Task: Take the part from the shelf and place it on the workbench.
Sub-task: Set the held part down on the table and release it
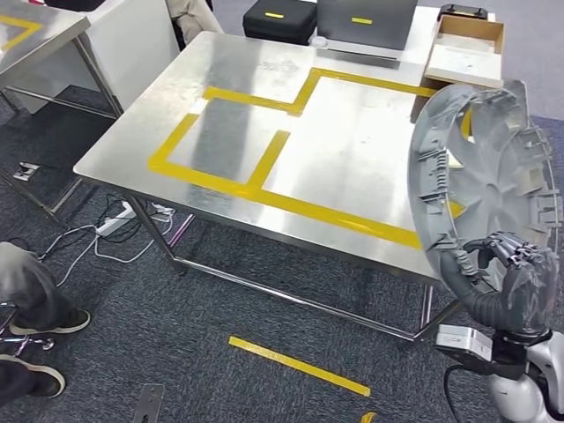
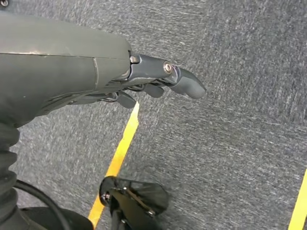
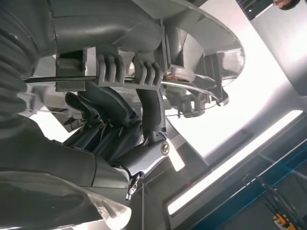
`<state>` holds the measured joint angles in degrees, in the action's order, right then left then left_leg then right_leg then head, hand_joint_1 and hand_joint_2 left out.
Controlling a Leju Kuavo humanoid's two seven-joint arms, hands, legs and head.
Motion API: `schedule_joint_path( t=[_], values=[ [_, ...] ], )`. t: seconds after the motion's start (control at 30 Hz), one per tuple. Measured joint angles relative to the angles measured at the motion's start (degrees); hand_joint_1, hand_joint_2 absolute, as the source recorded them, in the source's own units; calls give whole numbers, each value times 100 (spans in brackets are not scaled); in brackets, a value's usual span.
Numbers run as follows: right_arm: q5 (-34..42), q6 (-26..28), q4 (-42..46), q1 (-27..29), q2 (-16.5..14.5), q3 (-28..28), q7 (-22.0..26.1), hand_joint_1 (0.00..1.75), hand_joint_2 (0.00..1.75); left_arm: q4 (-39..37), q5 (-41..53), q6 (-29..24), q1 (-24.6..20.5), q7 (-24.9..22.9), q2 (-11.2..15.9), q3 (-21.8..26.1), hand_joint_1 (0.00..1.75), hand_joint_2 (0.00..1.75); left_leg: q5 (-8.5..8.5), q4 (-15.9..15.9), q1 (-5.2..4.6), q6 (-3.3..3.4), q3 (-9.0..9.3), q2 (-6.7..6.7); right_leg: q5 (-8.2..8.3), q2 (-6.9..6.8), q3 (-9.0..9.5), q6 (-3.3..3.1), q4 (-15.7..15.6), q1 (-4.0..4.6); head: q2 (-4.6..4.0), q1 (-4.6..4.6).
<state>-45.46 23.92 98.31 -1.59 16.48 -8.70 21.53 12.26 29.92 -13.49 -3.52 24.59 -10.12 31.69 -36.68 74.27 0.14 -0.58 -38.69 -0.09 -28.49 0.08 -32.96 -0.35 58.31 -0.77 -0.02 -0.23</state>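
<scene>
The part (image 1: 486, 172) is a large grey round wheel-cover-like disc with ribs and clips, held upright at the right of the head view, over the near right corner of the steel workbench (image 1: 253, 88). My right hand (image 1: 515, 273) grips its lower rim from below. Up close, my right hand (image 3: 119, 129) has its fingers wrapped around the part's (image 3: 181, 43) rim and wire ring. My left hand (image 2: 155, 79) hangs over grey carpet, fingers close together and loosely curled, holding nothing.
Yellow tape (image 1: 266, 172) marks rectangles on the workbench top. Black cases (image 1: 279, 18) and a cardboard box (image 1: 465, 48) sit at its far edge. A person's shoes (image 1: 40, 322) and cables (image 1: 113, 225) lie on the carpet at left. Another steel table (image 1: 33, 35) stands far left.
</scene>
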Motion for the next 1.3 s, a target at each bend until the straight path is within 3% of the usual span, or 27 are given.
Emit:
schedule_joint_path(
  t=[0.03,0.1,0.13,0.2,0.33,0.4,0.47,0.5,0.53,0.57,0.63,0.7,0.83,0.9,0.97,1.0,1.03,1.07,1.13,1.17,1.2,1.3],
  values=[
    [2,-5,0,2,-1,0,3,175,175,0,2,10,5,33,0,1,0,175,128,-82,-1,14,-50,0,-39,11,50,2,0,5,0,-2],
    [6,-26,-2,2,-10,0,6,175,175,0,9,34,9,83,2,3,0,175,703,-721,-21,83,68,-2,-120,20,160,17,-3,14,0,3],
    [8,-37,-8,-2,-20,-1,9,175,175,-1,11,42,8,94,5,6,0,175,911,-1033,-40,127,138,-3,-153,23,202,32,-7,16,0,5],
    [7,-55,-22,-18,-38,-6,19,175,175,0,16,49,4,107,11,11,0,175,1091,-1411,-82,195,221,-6,-200,29,226,83,-16,14,0,3],
    [-1,-74,-41,-89,-53,-42,43,175,175,0,13,57,-15,127,3,17,0,175,1123,-1563,-55,272,284,-9,-333,17,189,232,45,12,1,8],
    [-1,-78,-58,-134,-54,-61,44,175,175,0,11,57,-40,131,2,23,0,175,1125,-1618,-28,310,327,-7,-591,9,-76,280,540,3,0,25],
    [-1,-80,-80,-147,-55,-83,45,175,175,0,14,62,-52,128,-1,29,0,175,1105,-1617,-24,333,332,-7,-856,8,-497,323,1284,-12,0,30],
    [-1,-79,-92,-144,-55,-90,46,175,175,0,16,64,-48,123,-2,31,0,175,1092,-1614,-21,334,338,-9,-862,7,-643,345,1488,-24,0,28],
    [-1,-78,-101,-142,-55,-93,45,175,175,0,20,65,-43,119,-2,32,0,175,1077,-1608,-14,326,348,-13,-759,5,-695,365,1493,-36,0,28],
    [-1,-77,-108,-142,-55,-94,45,175,175,0,26,64,-38,114,-2,34,0,175,1057,-1597,-2,308,365,-20,-550,1,-628,383,1265,-52,0,28],
    [1,-75,-116,-145,-55,-95,39,175,175,0,39,58,-35,109,1,40,0,175,1003,-1557,10,246,393,-34,-135,-18,-319,419,515,-78,0,36],
    [0,-75,-130,-145,-56,-101,39,175,175,0,45,55,-38,109,3,49,0,175,972,-1504,-7,179,379,-41,-14,-18,-110,386,93,-76,1,33],
    [-1,-74,-142,-136,-57,-109,40,175,175,0,46,54,-42,109,3,74,0,175,899,-1413,-4,81,346,-38,-37,-6,-68,217,61,-69,0,-5],
    [0,-73,-142,-138,-57,-109,34,175,175,0,46,53,-41,109,4,78,0,175,611,-945,10,27,153,-35,-37,-17,-47,149,45,-80,0,-15],
    [-3,-74,-142,-137,-57,-115,36,175,175,0,46,53,-36,109,4,80,0,175,263,-176,15,2,-183,-34,-46,-21,-39,118,46,-71,0,-23],
    [-4,-74,-142,-137,-57,-120,36,175,175,0,46,53,-33,109,4,81,0,175,195,80,16,2,-296,-34,-49,-19,-31,114,47,-65,0,-23],
    [-4,-74,-142,-137,-57,-124,36,175,175,0,46,53,-30,109,4,82,0,175,239,141,16,11,-322,-34,-54,-16,-21,111,47,-59,0,-23],
    [-3,-74,-142,-137,-57,-126,36,175,175,0,46,53,-29,109,4,82,0,175,382,-15,15,28,-250,-34,-60,-11,-6,110,47,-54,0,-22],
    [-1,-73,-142,-138,-57,-130,35,175,175,0,46,53,-29,109,6,83,0,175,780,-748,5,88,96,-36,-79,-1,30,120,47,-46,0,-21],
    [-2,-74,-142,-140,-58,-133,35,175,175,0,46,53,-31,109,7,83,0,175,898,-1092,-6,117,255,-37,-89,4,34,134,52,-37,0,-20],
    [-2,-74,-142,-140,-58,-136,36,175,175,0,48,53,-37,109,7,83,0,175,950,-1325,-19,138,357,-38,-92,6,29,155,55,-31,0,-20],
    [-5,-73,-142,-144,-59,-139,34,175,175,0,52,53,-41,107,4,85,0,175,929,-1478,-30,183,399,-38,-88,2,8,248,26,-34,1,-20]
  ],
)
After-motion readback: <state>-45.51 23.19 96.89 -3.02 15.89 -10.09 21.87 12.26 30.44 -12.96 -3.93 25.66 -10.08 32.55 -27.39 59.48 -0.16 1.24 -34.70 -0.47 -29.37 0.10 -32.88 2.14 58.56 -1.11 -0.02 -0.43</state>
